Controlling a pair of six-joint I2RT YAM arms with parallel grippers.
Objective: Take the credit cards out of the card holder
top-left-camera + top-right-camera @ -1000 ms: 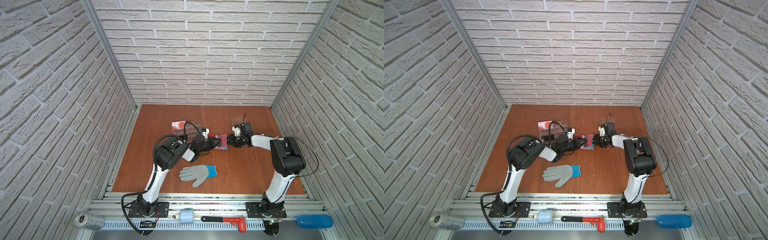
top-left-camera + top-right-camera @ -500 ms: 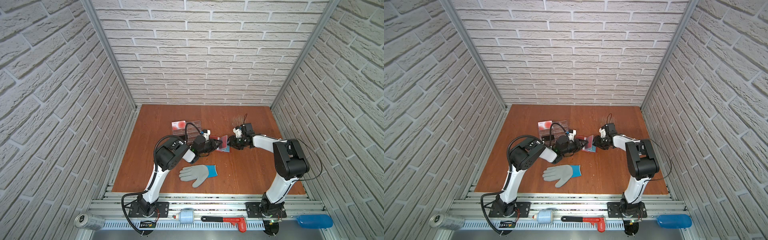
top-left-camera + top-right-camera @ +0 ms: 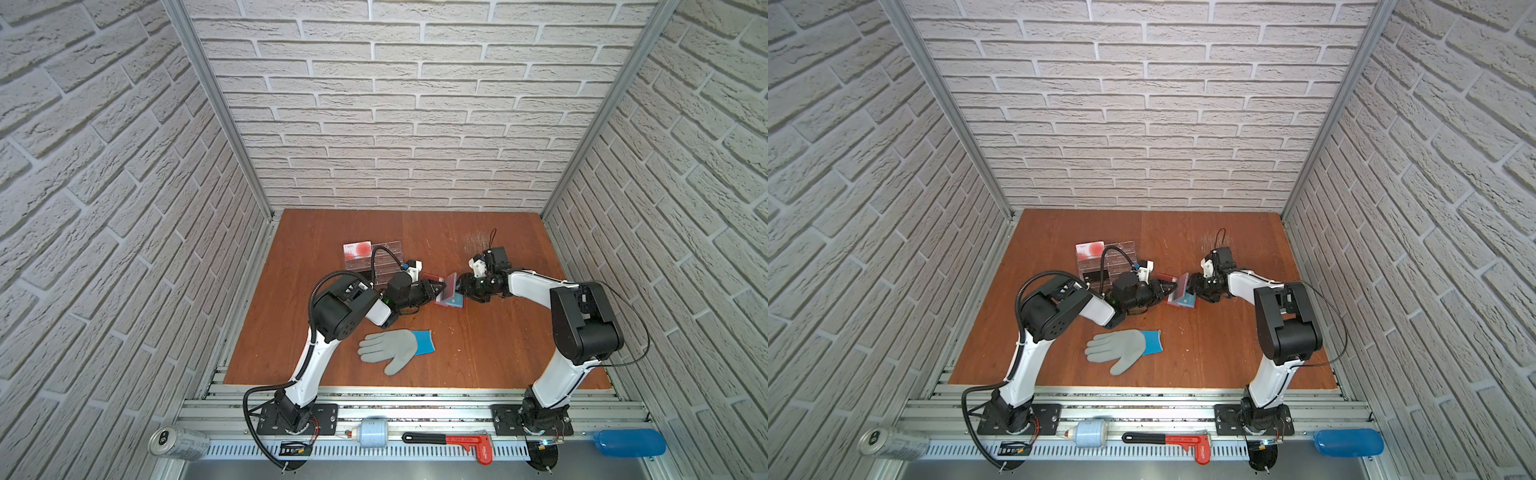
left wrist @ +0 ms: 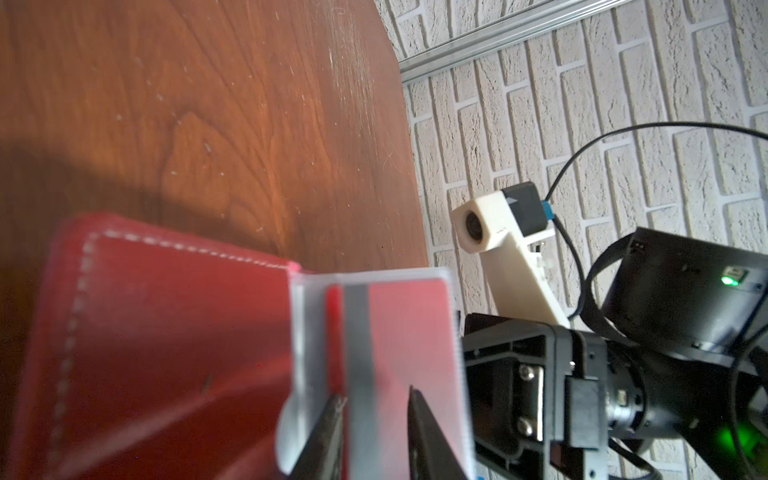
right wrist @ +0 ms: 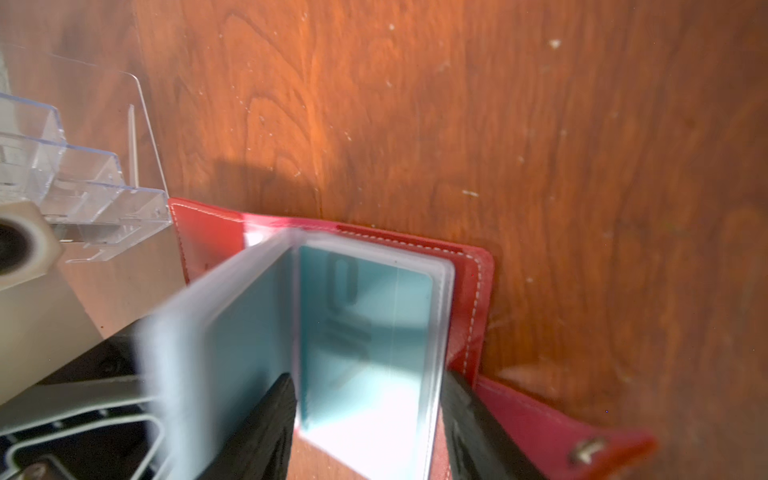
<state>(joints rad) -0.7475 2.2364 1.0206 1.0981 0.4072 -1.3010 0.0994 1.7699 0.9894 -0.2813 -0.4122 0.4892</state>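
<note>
The dark red card holder (image 3: 432,277) (image 3: 1165,277) lies open mid-table between both grippers. One clear sleeve leaf (image 3: 451,284) stands up, with the dark red credit card (image 4: 399,332) inside it. My left gripper (image 3: 436,289) (image 4: 374,395) is narrowly open, its tips just in front of that leaf, with nothing seen clamped between them. The light blue credit card (image 5: 365,324) (image 3: 458,300) lies in a flat sleeve. My right gripper (image 3: 463,286) (image 5: 370,374) is open and straddles that sleeve's near edge. The holder's snap tab (image 5: 590,449) points toward the right arm.
A clear acrylic tiered stand (image 3: 382,259) (image 5: 83,187) sits just behind the left gripper, holding a white card with red circles (image 3: 357,249). A grey and blue glove (image 3: 395,345) lies nearer the front. The right wrist camera (image 4: 486,224) hovers close above the holder.
The right gripper's jaws have spread wider and it has edged to the right. The upright leaf looks blurred, as if swinging. The left arm has not moved.
</note>
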